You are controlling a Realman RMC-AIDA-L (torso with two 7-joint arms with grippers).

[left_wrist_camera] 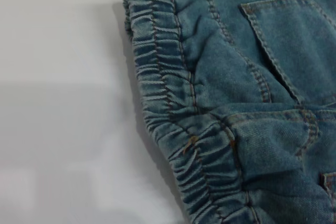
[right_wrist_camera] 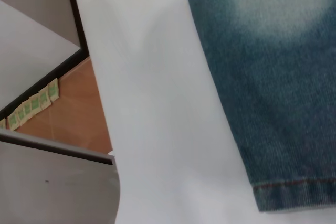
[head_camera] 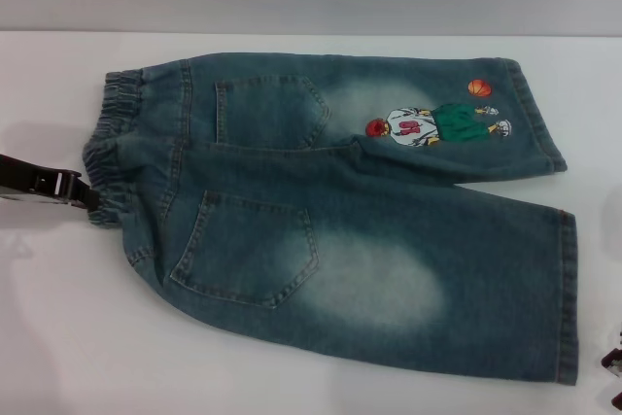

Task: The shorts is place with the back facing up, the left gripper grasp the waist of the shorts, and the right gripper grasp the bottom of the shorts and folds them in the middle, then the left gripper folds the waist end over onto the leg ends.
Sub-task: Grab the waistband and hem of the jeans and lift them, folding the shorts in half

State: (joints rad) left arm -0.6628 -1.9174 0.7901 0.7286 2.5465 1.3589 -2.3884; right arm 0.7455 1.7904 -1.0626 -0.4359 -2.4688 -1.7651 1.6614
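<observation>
The shorts lie flat, back up, on the white table: faded blue-green denim, 2 patch pockets, pale bleached patches (a cartoon player on the far leg). The left gripper meets the ruffled waist; whether it grips cannot be told. The right gripper sits just beside the hem.

Open white table all around the shorts. Left gripper right at the waistband, blocking that edge. Bare tabletop beside the leg hems.

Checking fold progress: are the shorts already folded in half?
No, the shorts lie spread flat on the table, both back pockets and both legs showing.
</observation>
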